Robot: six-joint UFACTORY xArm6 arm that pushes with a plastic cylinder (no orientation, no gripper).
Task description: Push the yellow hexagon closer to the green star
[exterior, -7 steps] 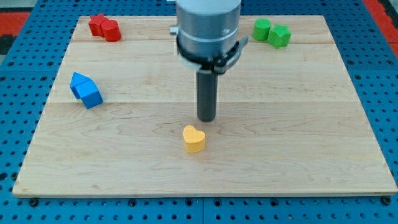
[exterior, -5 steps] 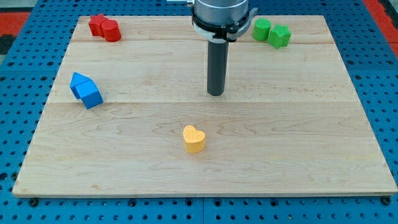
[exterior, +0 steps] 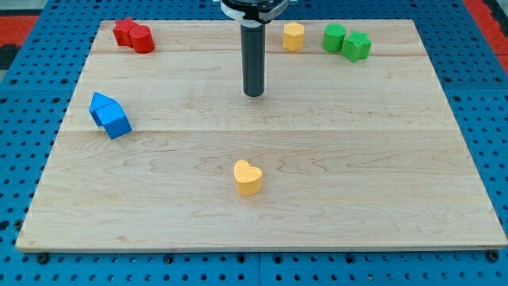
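Observation:
The yellow hexagon (exterior: 294, 36) stands near the board's top edge, right of centre. The green star (exterior: 357, 45) sits further right, with a green round block (exterior: 334, 37) between them, touching the star. A small gap separates the hexagon from the green round block. My tip (exterior: 253, 94) rests on the board below and to the left of the hexagon, clear of every block.
A yellow heart (exterior: 248, 177) lies below the middle of the wooden board (exterior: 381, 175). Two blue blocks (exterior: 109, 114) sit together at the left. Two red blocks (exterior: 132, 35) sit at the top left corner.
My tip has moved up the board and then a little left. The yellow hexagon, hidden behind the arm before, now shows. No block has moved.

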